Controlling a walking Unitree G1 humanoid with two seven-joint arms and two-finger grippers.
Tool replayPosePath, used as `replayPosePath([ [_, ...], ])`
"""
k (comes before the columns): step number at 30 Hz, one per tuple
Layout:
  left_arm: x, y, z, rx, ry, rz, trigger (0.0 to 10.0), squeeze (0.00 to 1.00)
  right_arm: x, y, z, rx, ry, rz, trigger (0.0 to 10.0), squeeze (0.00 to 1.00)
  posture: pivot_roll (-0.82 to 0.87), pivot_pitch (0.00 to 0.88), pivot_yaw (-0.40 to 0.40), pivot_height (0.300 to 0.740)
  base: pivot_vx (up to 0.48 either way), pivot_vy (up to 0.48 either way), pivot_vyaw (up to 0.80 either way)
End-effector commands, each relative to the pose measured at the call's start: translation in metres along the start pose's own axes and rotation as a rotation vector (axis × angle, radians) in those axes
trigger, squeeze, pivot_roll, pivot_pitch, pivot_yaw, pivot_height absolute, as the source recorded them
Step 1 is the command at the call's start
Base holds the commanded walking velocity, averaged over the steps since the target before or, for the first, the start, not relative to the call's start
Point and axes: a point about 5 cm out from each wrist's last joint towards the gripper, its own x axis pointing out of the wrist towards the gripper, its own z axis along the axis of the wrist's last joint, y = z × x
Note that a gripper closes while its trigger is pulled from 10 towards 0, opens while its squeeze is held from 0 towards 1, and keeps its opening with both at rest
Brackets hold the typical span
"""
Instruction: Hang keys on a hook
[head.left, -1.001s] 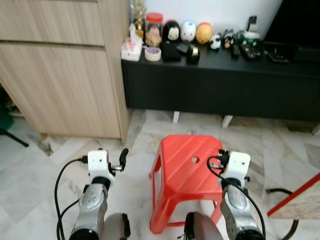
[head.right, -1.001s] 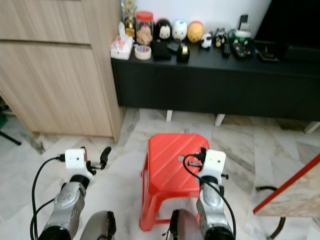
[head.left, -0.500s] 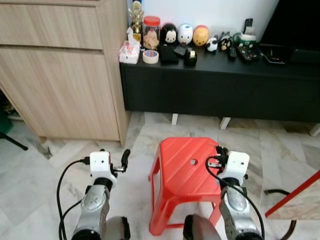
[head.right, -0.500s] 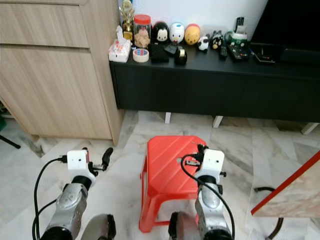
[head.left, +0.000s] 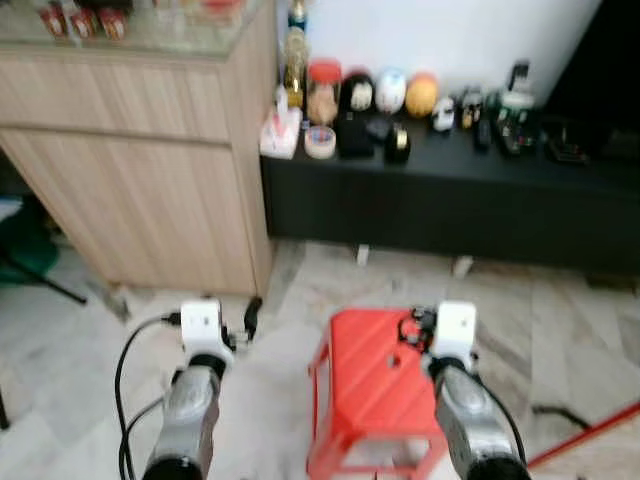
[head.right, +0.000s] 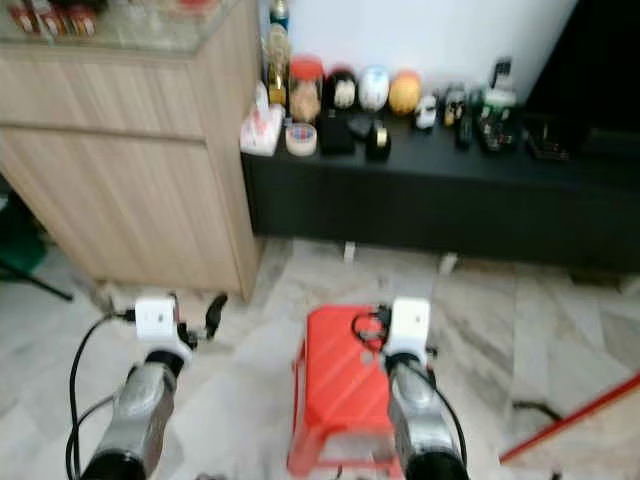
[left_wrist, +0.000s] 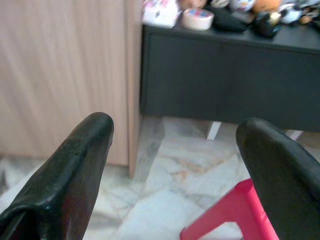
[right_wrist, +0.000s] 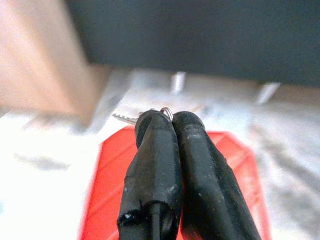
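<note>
My right gripper (right_wrist: 172, 122) is shut on the keys (right_wrist: 159, 113); a metal ring and a thin key blade stick out past its fingertips. It hangs over the red plastic stool (head.left: 375, 385), low and right of middle in the eye views. My left gripper (left_wrist: 175, 127) is open with nothing between its black fingers (left_wrist: 80, 155). It is held over the marble floor to the left of the stool, facing the gap between the cabinet and the console. Both eye views are blurred.
A light wooden cabinet (head.left: 140, 190) with a glass top stands on the left. A long black console (head.left: 450, 190) runs along the white wall behind, crowded with figurines, a jar and a tape roll (head.left: 320, 141). A red-edged board (head.right: 570, 420) leans at the lower right.
The whole picture has shifted and blurred, so the camera has moved; the cabinet's glass top has come into view. Both arms have moved up and the keys stay gripped.
</note>
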Motion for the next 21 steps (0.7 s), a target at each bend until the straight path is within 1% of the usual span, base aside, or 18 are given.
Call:
replayPosePath([
  [1,-0.001,-0.004,0.0,0.017,-0.002,-0.037,10.0,0.0,0.0,0.0,-0.003,0.02,0.048,0.022,10.0,0.0,0.08,0.041,-0.083,0.733,0.0,0.0,0.0],
  [3,0.0,-0.009,0.003,0.059,-0.005,-0.121,10.0,0.0,0.0,0.006,0.001,-0.044,0.074,0.111,10.0,0.0,0.08,0.034,-0.081,0.733,0.0,0.0,0.0],
  [4,0.0,-0.009,0.003,0.059,-0.005,-0.121,10.0,0.0,0.0,0.006,0.001,-0.044,0.074,0.111,10.0,0.0,0.08,0.034,-0.081,0.733,0.0,0.0,0.0],
  [6,0.001,-0.014,0.005,0.086,-0.003,-0.196,10.0,0.0,0.0,0.011,0.007,-0.053,0.083,0.175,10.0,0.0,0.08,0.031,-0.079,0.733,0.0,0.0,0.0],
  [8,0.0,-0.019,0.007,0.114,-0.001,-0.278,10.0,0.0,-0.001,0.013,0.015,-0.052,0.082,0.221,10.0,0.0,0.08,0.028,-0.078,0.733,0.0,0.0,0.0],
  [10,-0.002,-0.025,0.008,0.138,0.015,-0.376,10.0,0.0,-0.002,0.014,0.023,-0.083,0.078,0.257,10.0,0.0,0.08,0.021,-0.078,0.733,0.0,0.0,0.0],
  [12,-0.003,-0.028,0.008,0.154,0.026,-0.428,10.0,0.0,-0.002,0.014,0.026,-0.097,0.081,0.274,10.0,0.0,0.08,0.02,-0.078,0.733,0.0,0.0,0.0],
  [13,-0.006,-0.032,0.005,0.16,0.06,-0.508,10.0,0.0,-0.002,0.015,0.031,-0.102,0.082,0.286,10.0,0.0,0.08,0.007,-0.075,0.733,0.0,0.0,0.0],
  [14,-0.006,-0.032,0.005,0.16,0.06,-0.508,10.0,0.0,-0.002,0.015,0.031,-0.102,0.082,0.286,10.0,0.0,0.08,0.007,-0.075,0.733,0.0,0.0,0.0],
  [15,-0.008,-0.037,0.005,0.172,0.081,-0.581,10.0,0.0,-0.003,0.019,0.041,-0.103,0.069,0.325,10.0,0.0,0.08,0.0,-0.072,0.733,0.0,0.0,0.0],
  [17,-0.008,-0.041,0.007,0.171,0.089,-0.628,10.0,0.0,-0.004,0.024,0.048,-0.097,0.058,0.354,10.0,0.0,0.08,0.0,-0.069,0.733,0.0,0.0,0.0],
  [18,-0.008,-0.043,0.007,0.182,0.103,-0.674,10.0,0.0,-0.004,0.028,0.055,-0.1,0.048,0.382,10.0,0.0,0.08,0.0,-0.068,0.733,0.0,0.0,0.0],
  [19,-0.008,-0.043,0.007,0.182,0.103,-0.674,10.0,0.0,-0.004,0.028,0.055,-0.1,0.048,0.382,10.0,0.0,0.08,0.0,-0.068,0.733,0.0,0.0,0.0],
  [21,-0.008,-0.045,0.006,0.219,0.125,-0.713,10.0,0.0,-0.005,0.033,0.06,-0.104,0.046,0.419,10.0,0.0,0.08,0.0,-0.065,0.733,0.0,0.0,0.0],
])
